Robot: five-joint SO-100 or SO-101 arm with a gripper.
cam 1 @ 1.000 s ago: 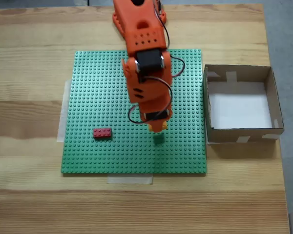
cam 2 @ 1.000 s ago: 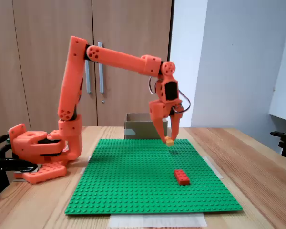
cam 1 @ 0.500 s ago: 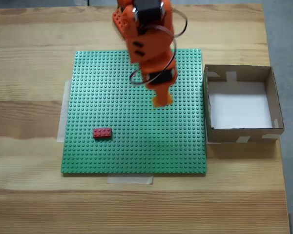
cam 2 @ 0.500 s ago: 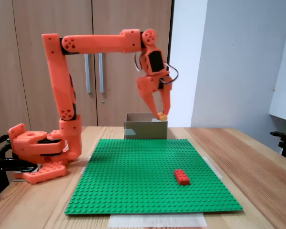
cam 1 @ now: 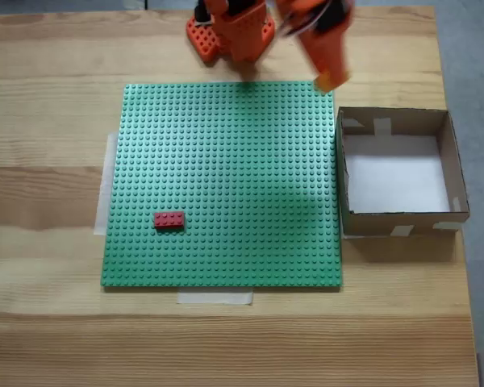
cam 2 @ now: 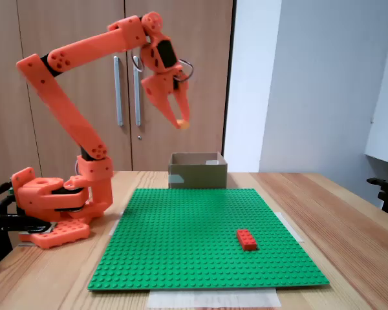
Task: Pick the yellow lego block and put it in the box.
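The orange two-fingered hand (cam 2: 181, 123) hangs high above the pale wooden surface (cam 1: 56, 161), its fingers pinched on the small yellow lego block (cam 2: 183, 123), which shows as a yellow-orange speck at the fingertips. In the fixed view from above the hand (cam 1: 326, 81) is blurred near the far right corner of the green studded baseplate (cam 1: 226, 185), and the block (cam 1: 326, 81) is only a pale orange smudge there, so its exact outline cannot be told. It is held in the air, well clear of the baseplate and not over the square shallow brown cardboard box with a white floor (cam 1: 397, 122), which sits just beside the baseplate's right edge.

In the side view the box (cam 2: 197, 173) stands behind the far edge of the baseplate (cam 2: 200, 239), below the raised hand. A small red studded brick (cam 1: 169, 219) lies on the baseplate toward its near left in the top view, well apart from both hand and box; the side view shows it (cam 2: 247, 239) on the near right. The orange arm's base (cam 2: 52, 206) rests on the surface beside the baseplate, with wooden cabinet doors (cam 2: 64, 39) behind it. Nothing lies between the hand and the box.
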